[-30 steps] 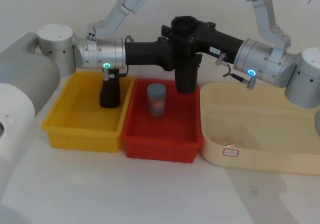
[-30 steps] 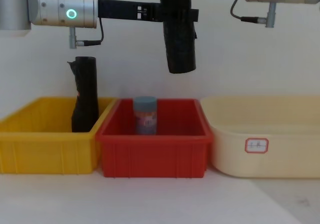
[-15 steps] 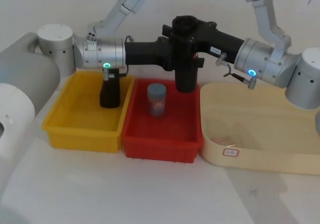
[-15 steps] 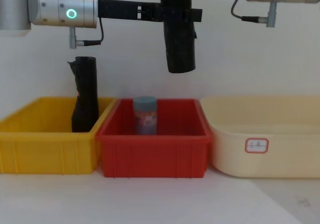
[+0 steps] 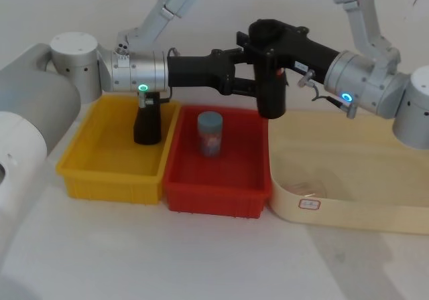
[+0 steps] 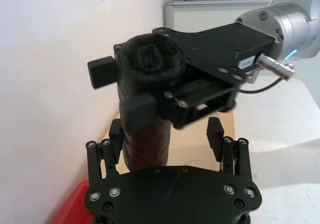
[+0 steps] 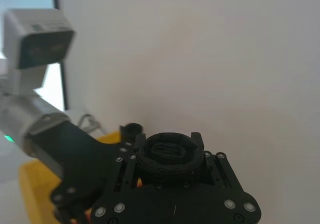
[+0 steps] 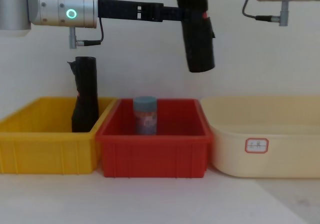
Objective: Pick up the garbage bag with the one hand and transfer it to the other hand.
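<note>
Garbage bag: the thick black cylindrical roll of glossy plastic bags is held upright in the air, above the border between the red bin and the cream tub; a small red mark is seen on its side in the chest view. Its rolled top end is seen from above in the left wrist view and in the right wrist view.

Right gripper: the long slim black gripper of the blue-ring silver-grey arm is clamped on the upper part of the roll; in the right wrist view its fingers are seen pressed against the roll on both sides. The roll is carried by this gripper alone.

Left gripper: the long slim black gripper of the green-ring silver-grey arm is stretched out level over the red bin, just beside the roll; in the left wrist view its fingers are spread wide, with the roll standing apart beyond them. No contact with the roll is seen.

Red rectangular plastic bin: a blue-grey cylindrical can with a reddish label is stood upright in it.

Yellow rectangular plastic bin: a slimmer black roll with a crinkled flap is stood upright at its back, under the left arm.

Cream oval plastic tub: set to the right of the red bin, touching it; a small white label with red edging is seen on its front wall.
</note>
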